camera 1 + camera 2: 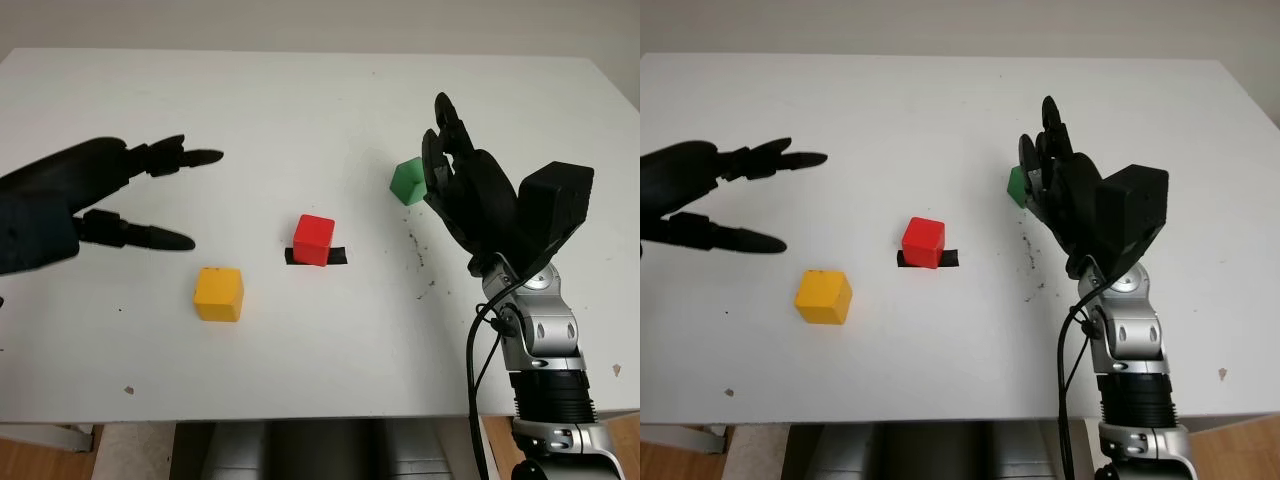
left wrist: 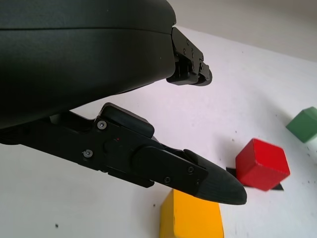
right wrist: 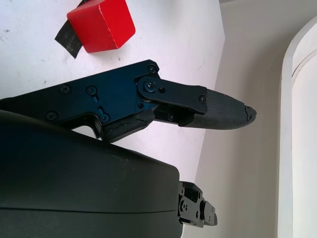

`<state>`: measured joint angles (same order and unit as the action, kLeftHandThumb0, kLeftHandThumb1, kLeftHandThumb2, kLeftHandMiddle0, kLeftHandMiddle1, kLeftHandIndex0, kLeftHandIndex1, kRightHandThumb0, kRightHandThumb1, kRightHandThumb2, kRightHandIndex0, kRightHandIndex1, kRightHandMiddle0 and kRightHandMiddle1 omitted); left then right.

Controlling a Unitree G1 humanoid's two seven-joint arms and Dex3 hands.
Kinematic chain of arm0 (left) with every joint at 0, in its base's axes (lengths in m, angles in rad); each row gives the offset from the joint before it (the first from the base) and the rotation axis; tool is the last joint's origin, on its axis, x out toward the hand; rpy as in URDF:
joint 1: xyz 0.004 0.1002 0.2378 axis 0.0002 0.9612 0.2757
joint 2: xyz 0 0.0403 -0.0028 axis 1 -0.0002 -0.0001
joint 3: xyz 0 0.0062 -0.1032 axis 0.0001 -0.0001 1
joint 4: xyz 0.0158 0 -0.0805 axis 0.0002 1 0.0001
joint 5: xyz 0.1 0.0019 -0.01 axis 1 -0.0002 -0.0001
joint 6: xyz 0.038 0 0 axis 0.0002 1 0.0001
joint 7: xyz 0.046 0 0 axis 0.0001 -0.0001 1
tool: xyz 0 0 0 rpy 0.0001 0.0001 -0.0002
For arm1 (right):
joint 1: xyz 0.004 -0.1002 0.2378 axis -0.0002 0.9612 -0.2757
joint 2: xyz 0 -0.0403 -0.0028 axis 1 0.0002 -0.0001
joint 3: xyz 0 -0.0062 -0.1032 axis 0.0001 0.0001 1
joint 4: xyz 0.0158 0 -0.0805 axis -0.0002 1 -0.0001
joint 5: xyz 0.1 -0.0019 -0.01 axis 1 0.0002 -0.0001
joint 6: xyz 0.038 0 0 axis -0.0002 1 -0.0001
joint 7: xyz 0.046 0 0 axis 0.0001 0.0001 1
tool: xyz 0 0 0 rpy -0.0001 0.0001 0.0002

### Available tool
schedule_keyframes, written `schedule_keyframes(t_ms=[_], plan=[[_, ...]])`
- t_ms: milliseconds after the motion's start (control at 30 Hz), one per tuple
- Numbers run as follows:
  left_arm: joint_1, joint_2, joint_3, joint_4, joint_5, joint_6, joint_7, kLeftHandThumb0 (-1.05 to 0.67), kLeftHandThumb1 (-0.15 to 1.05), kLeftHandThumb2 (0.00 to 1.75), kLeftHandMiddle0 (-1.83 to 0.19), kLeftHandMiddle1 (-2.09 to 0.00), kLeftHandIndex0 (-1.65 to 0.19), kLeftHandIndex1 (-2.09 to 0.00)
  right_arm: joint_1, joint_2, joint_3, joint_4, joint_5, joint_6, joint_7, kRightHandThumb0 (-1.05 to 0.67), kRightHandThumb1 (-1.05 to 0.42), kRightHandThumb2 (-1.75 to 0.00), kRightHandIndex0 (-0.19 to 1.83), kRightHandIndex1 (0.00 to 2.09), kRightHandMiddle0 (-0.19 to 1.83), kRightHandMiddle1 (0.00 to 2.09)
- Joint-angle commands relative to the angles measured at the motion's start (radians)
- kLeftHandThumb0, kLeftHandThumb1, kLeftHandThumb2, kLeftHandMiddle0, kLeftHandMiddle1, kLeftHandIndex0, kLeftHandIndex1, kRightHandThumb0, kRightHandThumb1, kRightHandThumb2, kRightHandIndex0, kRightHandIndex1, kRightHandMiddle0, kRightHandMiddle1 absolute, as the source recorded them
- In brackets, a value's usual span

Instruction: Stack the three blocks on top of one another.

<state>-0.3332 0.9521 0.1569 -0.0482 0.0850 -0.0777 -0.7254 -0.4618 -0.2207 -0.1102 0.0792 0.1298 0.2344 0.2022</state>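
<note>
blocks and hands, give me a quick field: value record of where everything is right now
red block: centre of table, on a black tape mark
yellow block: toward the robot's left of the red block, apart from it
green block: far right, partly behind the right hand
left hand: open, above the table beyond the yellow block
right hand: open, raised beside the green block
stack: not started

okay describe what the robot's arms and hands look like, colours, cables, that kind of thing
Both hands are black, with smooth glossy shells and tapered, matte-tipped fingers joined by small screws. The left hand shows as a dark shell with slim pointed fingers. The right hand sits on a boxy black wrist block, above a silver and black ribbed forearm with a black cable looping alongside.
</note>
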Motion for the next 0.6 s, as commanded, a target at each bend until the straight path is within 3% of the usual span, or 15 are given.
schedule_keyframes(t_ms=[0,267,567], plan=[[0.023,0.021,0.021,-0.027,-0.010,-0.008,-0.010,-0.88,0.99,0.05,0.14,-0.04,-0.22,-0.05,-0.007,-0.010,-0.004,0.002,-0.002,-0.008,0.002,-0.76,-1.05,-0.62,-0.19,0.00,-0.19,0.00],[0.112,-0.002,0.046,-0.074,-0.026,-0.014,-0.004,-0.89,1.00,0.05,0.18,-0.04,-0.16,-0.03,-0.004,-0.006,-0.007,-0.003,0.003,0.001,-0.001,-0.78,-1.05,-0.61,-0.19,0.00,-0.19,0.00],[0.194,-0.010,0.025,-0.117,0.041,-0.017,0.040,-0.87,0.99,0.05,0.19,-0.04,-0.08,-0.02,-0.006,-0.013,-0.006,0.009,-0.006,-0.016,0.004,-0.76,-1.05,-0.64,-0.19,0.00,-0.19,0.00]])
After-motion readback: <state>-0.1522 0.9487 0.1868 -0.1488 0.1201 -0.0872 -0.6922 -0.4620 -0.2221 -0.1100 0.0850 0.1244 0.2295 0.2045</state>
